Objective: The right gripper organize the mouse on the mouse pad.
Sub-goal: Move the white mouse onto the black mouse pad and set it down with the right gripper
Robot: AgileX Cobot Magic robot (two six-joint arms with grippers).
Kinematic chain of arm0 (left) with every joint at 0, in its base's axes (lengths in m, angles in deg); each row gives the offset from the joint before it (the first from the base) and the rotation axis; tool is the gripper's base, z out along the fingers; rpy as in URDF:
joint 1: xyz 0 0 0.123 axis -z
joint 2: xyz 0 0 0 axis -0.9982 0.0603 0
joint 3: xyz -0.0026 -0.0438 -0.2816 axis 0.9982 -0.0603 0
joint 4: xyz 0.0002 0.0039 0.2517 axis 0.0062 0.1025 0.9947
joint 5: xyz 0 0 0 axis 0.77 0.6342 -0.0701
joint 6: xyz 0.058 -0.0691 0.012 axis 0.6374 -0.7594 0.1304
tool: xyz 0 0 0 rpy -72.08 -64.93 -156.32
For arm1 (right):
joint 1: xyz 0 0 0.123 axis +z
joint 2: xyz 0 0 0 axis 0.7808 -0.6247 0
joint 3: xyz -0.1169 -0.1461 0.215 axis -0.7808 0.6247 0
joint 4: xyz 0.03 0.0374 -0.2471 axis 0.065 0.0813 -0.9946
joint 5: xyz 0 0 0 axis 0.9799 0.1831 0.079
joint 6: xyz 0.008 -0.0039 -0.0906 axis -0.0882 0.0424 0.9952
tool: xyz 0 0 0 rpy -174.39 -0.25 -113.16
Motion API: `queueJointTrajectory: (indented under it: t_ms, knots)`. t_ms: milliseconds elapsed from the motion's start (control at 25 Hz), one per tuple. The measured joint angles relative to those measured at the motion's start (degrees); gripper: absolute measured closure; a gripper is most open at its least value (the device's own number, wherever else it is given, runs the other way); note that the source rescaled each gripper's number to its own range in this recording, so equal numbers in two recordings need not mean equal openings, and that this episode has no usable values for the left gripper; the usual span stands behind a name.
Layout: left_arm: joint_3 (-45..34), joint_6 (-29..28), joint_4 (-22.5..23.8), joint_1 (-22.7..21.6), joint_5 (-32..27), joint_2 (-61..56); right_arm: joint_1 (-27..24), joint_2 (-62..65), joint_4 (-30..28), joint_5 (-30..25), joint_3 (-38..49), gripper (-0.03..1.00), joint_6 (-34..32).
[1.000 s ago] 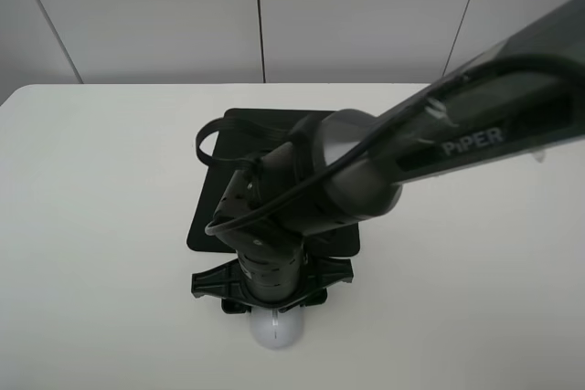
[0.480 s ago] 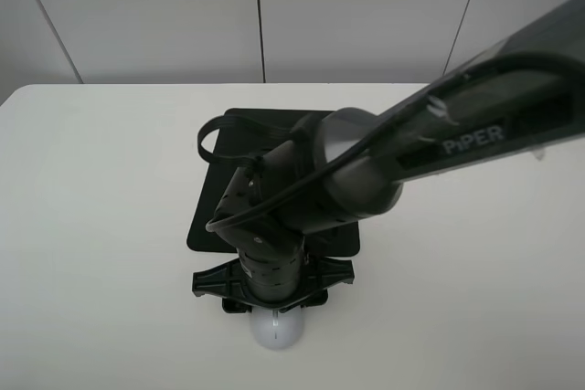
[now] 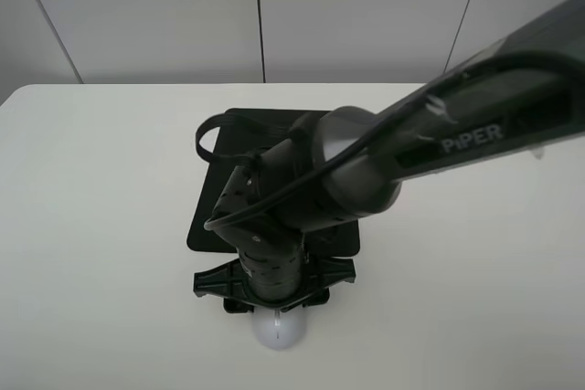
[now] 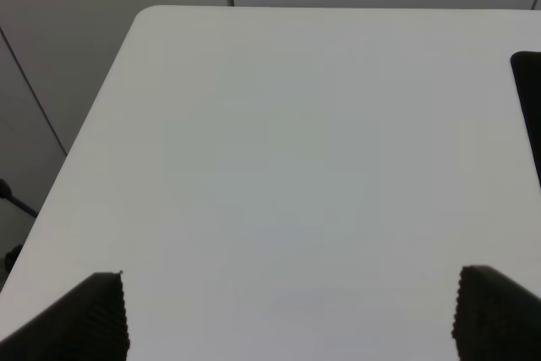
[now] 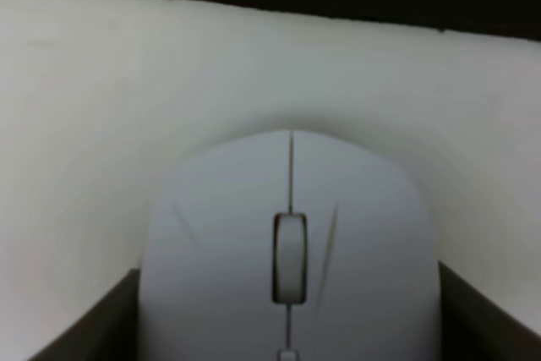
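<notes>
Here the right end effector (image 3: pixel 275 310) clasps the mouse (image 3: pixel 277 333), just off the mouse pad (image 3: pixel 256 127).

We see right arm (image 3: pixel 457 125) slung over the mouse pad (image 3: pixel 201 239), blocking most of it from above; cable loop (image 3: pixel 203 130) over its far-left corner. Open table (image 3: pixel 91 226) either side. The mouse (image 3: pixel 277 333) sits hemmed closely by right gripper (image 5: pixel 287 327) fingers (image 5: pixel 84 327).

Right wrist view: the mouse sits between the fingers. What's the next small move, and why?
Probably close the right gripper on the mouse. Its fingers flank both sides, but whether they grip is unclear, and the mouse lies on the bare table, short of the mouse pad.
</notes>
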Motion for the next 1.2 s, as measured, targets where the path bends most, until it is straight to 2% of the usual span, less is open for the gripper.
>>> queueJointTrajectory:
  t_ms: [320,480,600,880,1200]
  knots:
    - [0.0,0.0,0.0,0.0,0.0,0.0,0.0,7.0,-6.3,-4.9,-4.8,0.97,0.7]
    - [0.0,0.0,0.0,0.0,0.0,0.0,-1.0,8.5,-7.4,-6.4,-7.6,0.97,6.8]
    - [0.0,0.0,0.0,0.0,0.0,0.0,-3.7,8.5,-6.1,-6.7,-8.9,0.97,12.3]
    - [0.0,0.0,0.0,0.0,0.0,0.0,-12.1,8.5,-6.4,-5.7,-9.1,0.97,20.4]
    - [0.0,0.0,0.0,0.0,0.0,0.0,-18.7,4.1,-6.8,-4.4,-14.0,0.97,25.8]
